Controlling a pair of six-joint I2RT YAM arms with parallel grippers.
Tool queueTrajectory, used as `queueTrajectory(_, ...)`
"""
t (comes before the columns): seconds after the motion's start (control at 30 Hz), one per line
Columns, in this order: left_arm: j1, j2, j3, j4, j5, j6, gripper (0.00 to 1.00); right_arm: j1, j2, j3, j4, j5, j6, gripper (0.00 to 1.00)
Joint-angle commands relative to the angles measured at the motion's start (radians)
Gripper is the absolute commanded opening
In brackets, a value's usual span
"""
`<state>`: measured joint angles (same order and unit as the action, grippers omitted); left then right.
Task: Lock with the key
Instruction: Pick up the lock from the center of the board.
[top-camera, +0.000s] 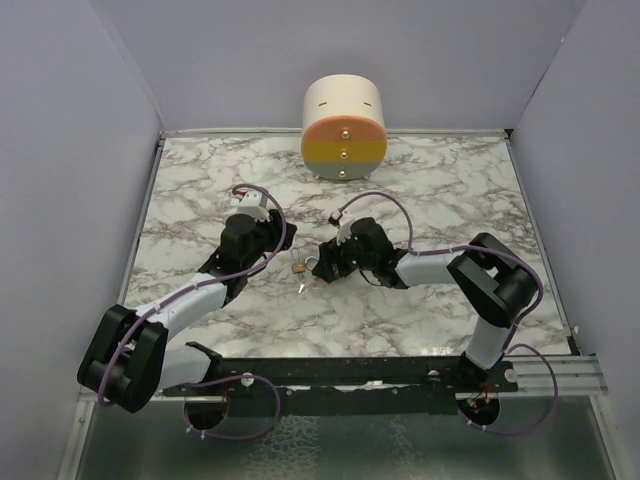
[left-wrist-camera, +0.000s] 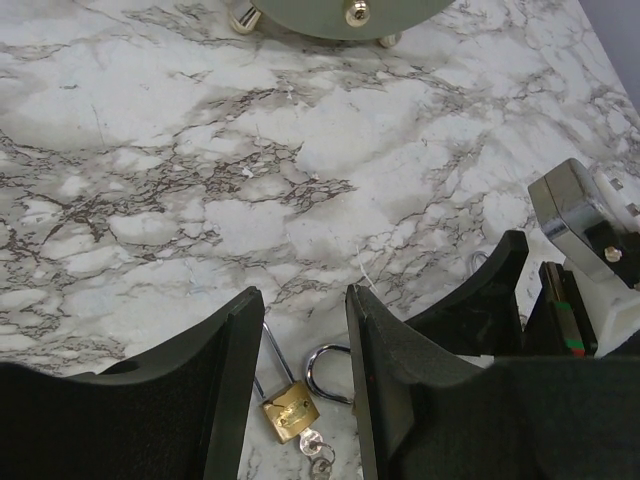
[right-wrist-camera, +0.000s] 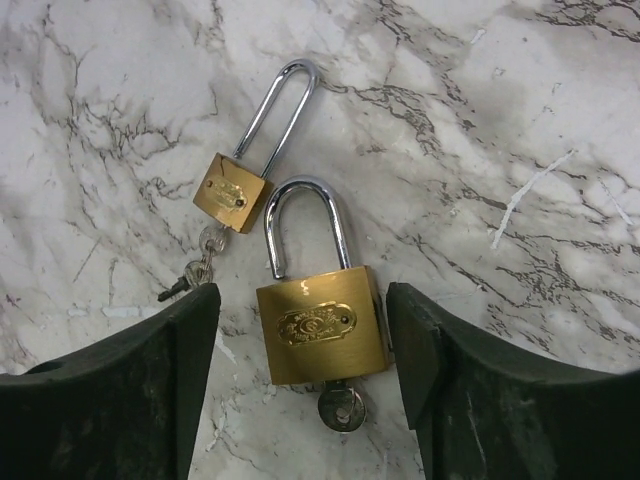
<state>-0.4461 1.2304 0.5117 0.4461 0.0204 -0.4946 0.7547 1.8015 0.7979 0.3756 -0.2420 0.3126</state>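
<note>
step in hand: we reckoned this was the line-up before the grab, with the right tool (right-wrist-camera: 303, 310) getting set around the big padlock (right-wrist-camera: 320, 325) and nothing turned yet
big padlock: it lay flat on the table (right-wrist-camera: 520, 120), brass body between the right tool's two fingers, shackle pointing away from the wrist, its key (right-wrist-camera: 342, 408) sitting in the keyhole at the near end
shackle: the free leg looked to stop just short of the body, so we took it as not locked, though honestly it was a close call from that angle
right tool: spread, one finger just beside the brass body and the other with a clear gap, so it wasn't pinching anything
small padlock (right-wrist-camera: 232, 192): it lay just beside the big one, long shackle, with its own little key (right-wrist-camera: 205, 250) hanging out of the bottom
left tool (left-wrist-camera: 302, 300): spread too, hovering over the small padlock, which showed in the gap between its fingers, and holding nothing as far as we could see
next move: our guess was that one tool had to clamp the brass body steady with the shackle pushed home, while the other pinched the flat key head and twisted. That key head was small and low to the table, so the pinch needed a careful approach
watch out: the two locks sat very close together, easy to nudge the wrong one
</note>
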Motion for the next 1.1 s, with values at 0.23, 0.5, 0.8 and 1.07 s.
queueTrajectory(0.23,0.005,-0.037,-0.006,-0.009,-0.019,0.009,0.43,0.026,-0.030,-0.022,-0.181,0.107,-0.081,0.72)
queueTrajectory(0.5,0.006,-0.035,0.008,-0.009,-0.018,0.014,0.43,0.047,-0.008,0.016,-0.270,0.176,-0.137,0.72)
queueTrajectory(0.8,0.007,-0.021,0.025,-0.009,-0.009,0.014,0.43,0.109,0.039,0.056,-0.340,0.276,-0.179,0.70)
queueTrajectory(1.07,0.010,-0.033,0.019,-0.009,-0.013,0.015,0.43,0.131,0.074,0.082,-0.377,0.336,-0.170,0.65)
